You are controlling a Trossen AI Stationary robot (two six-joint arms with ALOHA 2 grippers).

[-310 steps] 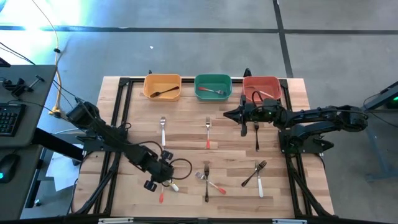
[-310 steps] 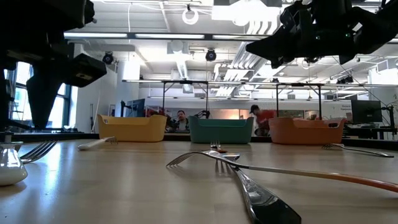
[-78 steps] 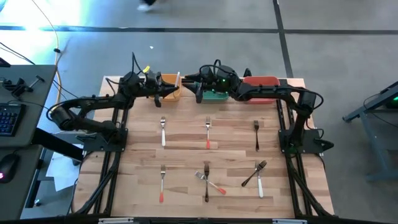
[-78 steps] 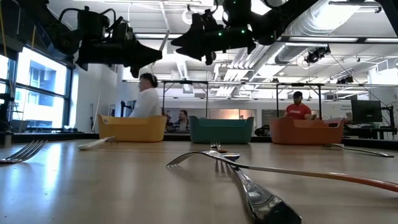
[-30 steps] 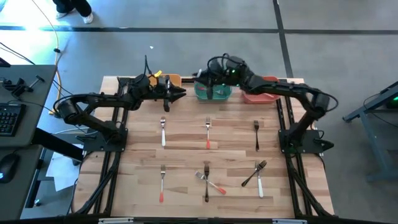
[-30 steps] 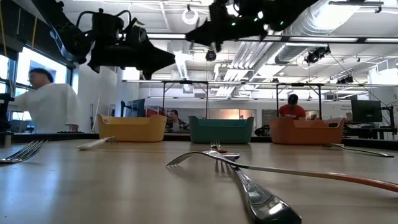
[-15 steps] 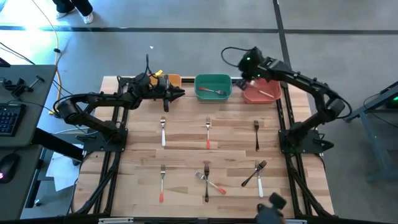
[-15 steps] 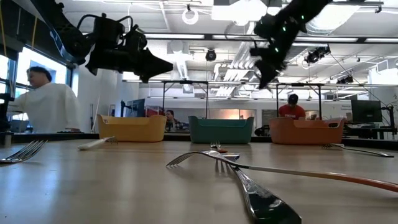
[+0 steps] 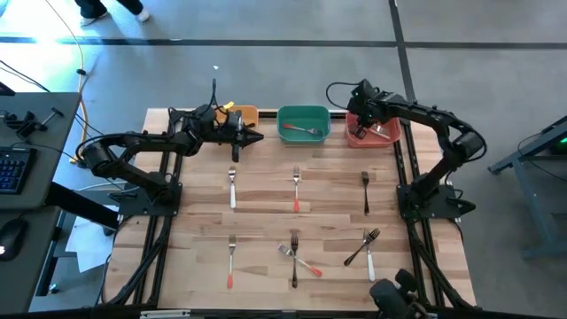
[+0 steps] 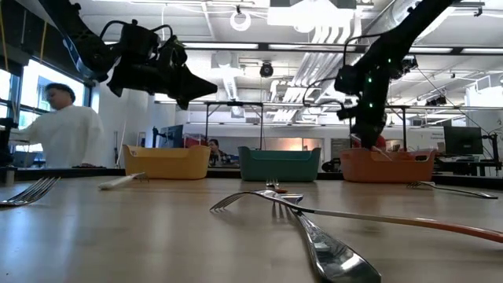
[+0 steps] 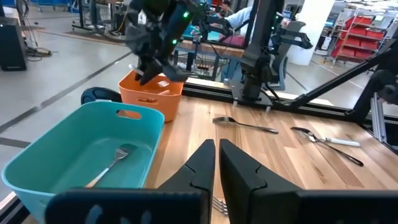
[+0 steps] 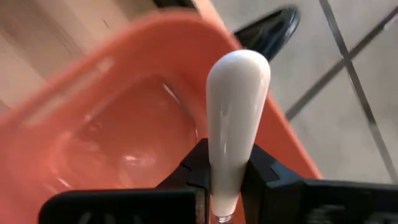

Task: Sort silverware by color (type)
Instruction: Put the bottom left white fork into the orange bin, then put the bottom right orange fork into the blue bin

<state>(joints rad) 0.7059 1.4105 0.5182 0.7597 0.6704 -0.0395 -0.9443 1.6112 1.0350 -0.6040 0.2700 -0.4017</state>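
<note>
My right gripper (image 9: 359, 113) hangs over the red bin (image 9: 379, 135), shut on a white-handled piece of silverware (image 12: 236, 124); its metal head is hidden. My left gripper (image 11: 216, 163) is shut with nothing in it, in the air in front of the yellow bin (image 9: 248, 112), which the arm mostly hides. The green bin (image 9: 303, 124) holds one fork (image 11: 112, 163). Several forks lie flat on the table: a white-handled one (image 9: 232, 187), a red-handled one (image 9: 296, 189), a black one (image 9: 365, 191) and others nearer the front edge (image 9: 297, 255). My right gripper pinches the white handle at its narrow end (image 12: 222, 186) between the two fingers. The handle lies along the fingers and its thick rounded end (image 12: 239, 68) sticks out past the fingertips. The piece is lifted clear, over the inside of the red bin.
The three bins stand in a row at the table's far edge. Black frame rails (image 9: 168, 177) run along both table sides. A dark object (image 9: 394, 297) shows at the near edge. A person in white (image 10: 59, 130) stands beyond the table.
My right gripper has swung from above the green bin toward the table's right edge and come down over the red bin, carrying the white-handled piece. My left gripper has stayed by the yellow bin and brought its fingers together on nothing.
</note>
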